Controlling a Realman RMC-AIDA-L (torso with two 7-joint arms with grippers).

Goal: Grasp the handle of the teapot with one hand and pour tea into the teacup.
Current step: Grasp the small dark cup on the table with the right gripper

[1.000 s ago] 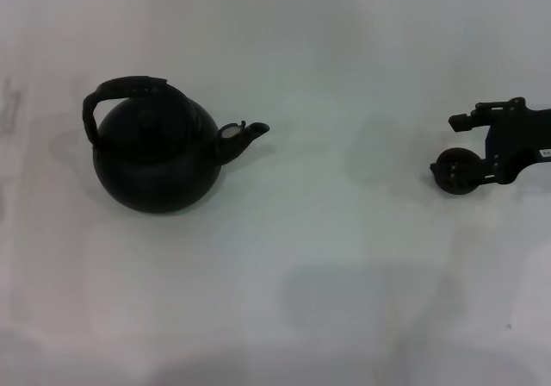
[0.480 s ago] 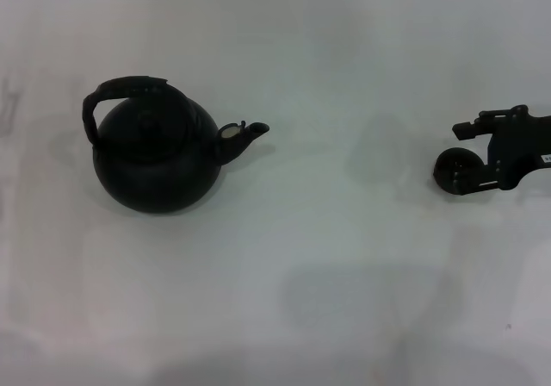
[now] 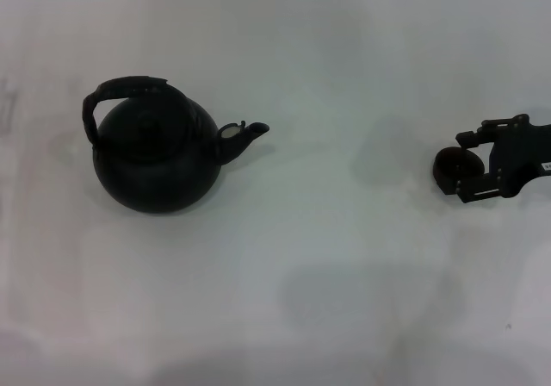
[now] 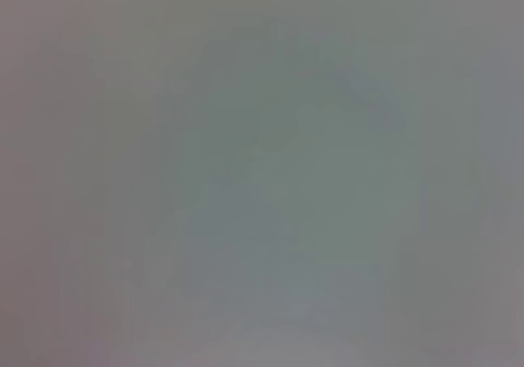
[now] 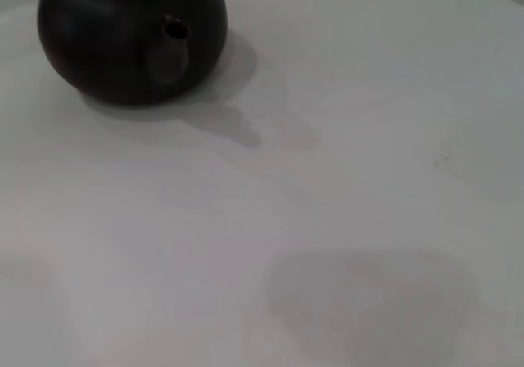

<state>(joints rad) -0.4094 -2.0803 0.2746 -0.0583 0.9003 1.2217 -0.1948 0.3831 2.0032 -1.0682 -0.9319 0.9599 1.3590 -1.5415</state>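
The teapot (image 3: 155,153) sits upright on the white counter (image 3: 327,257), left of centre in the head view. Its handle (image 3: 116,93) arches over the lid and tilts toward the far left, and its short spout (image 3: 244,134) points right. Nothing touches the teapot.

Well apart from it, at the right edge of the counter, the right gripper (image 3: 469,164) reaches in from the right. The teacup (image 3: 450,167), small, round and dark, lies right at the tips of the fingers (image 3: 469,136), one finger on its far side and one on its near side. The fingers bracket the teacup closely, but whether they actually press on it I cannot tell.

The right wrist view looks across the bare counter toward the teapot (image 5: 131,35), spout facing the camera, with its shadow falling on the surface beside it.

The left gripper appears in no view; the left wrist view shows only a flat grey blur.
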